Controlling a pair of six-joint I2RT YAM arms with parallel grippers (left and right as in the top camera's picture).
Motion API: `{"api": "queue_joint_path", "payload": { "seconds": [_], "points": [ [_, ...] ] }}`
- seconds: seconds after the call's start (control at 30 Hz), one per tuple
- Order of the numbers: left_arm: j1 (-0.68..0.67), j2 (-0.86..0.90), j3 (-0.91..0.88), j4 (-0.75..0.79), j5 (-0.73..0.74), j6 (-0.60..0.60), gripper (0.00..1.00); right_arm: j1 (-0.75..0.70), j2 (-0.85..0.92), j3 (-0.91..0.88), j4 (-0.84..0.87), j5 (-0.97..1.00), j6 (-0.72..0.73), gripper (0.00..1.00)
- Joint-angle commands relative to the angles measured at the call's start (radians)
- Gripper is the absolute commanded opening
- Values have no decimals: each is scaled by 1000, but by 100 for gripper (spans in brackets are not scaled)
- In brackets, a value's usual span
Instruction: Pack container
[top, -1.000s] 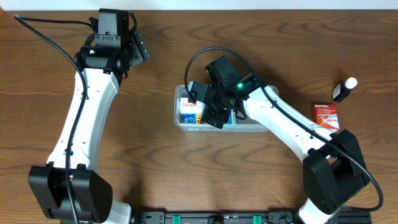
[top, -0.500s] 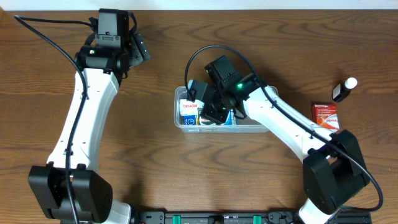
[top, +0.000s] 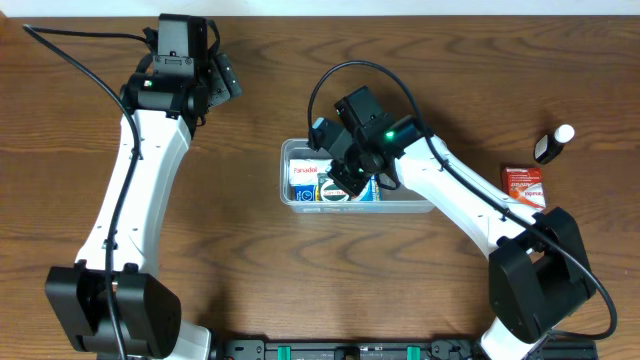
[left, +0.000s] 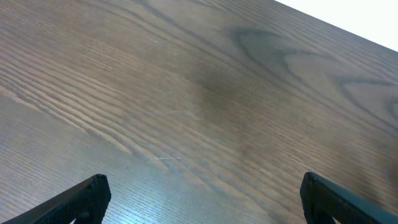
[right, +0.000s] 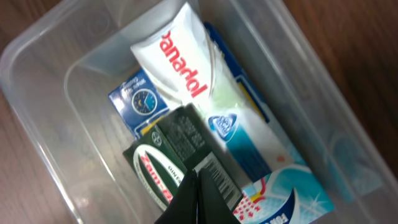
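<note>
The container (top: 400, 206) is a clear plastic tub at the table's middle, and its rim (right: 37, 93) also shows in the right wrist view. Inside lie a white tube with red lettering (right: 180, 68), a dark green box (right: 171, 146), a small blue box (right: 140, 102) and a teal-and-white box (right: 280, 186). My right gripper (top: 338, 178) hangs just above the green box, its jaws (right: 198, 182) pressed together with nothing between them. My left gripper (top: 228, 82) stays far off at the upper left, open (left: 203, 184) over bare wood.
A red box (top: 523, 186) lies on the table to the right of the tub. A black bottle with a white cap (top: 552, 143) lies beyond it at the far right. The right arm's cable (top: 340, 80) loops above the tub.
My right gripper's jaws went from wide open to shut over the tub, and it turned slightly. The left arm has not moved.
</note>
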Motion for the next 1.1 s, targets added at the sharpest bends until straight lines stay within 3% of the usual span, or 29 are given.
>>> {"api": "queue_joint_path", "payload": {
  "seconds": [0.0, 0.83, 1.07],
  "points": [
    [0, -4, 10, -2, -11, 18, 98, -7, -2, 2, -22, -12, 36, 1],
    [0, -4, 10, -2, -11, 18, 98, -6, -2, -89, 142, 3, 132, 1],
    [0, -4, 10, -2, -11, 18, 98, -17, -2, -90, 106, 3, 134, 1]
  ]
}}
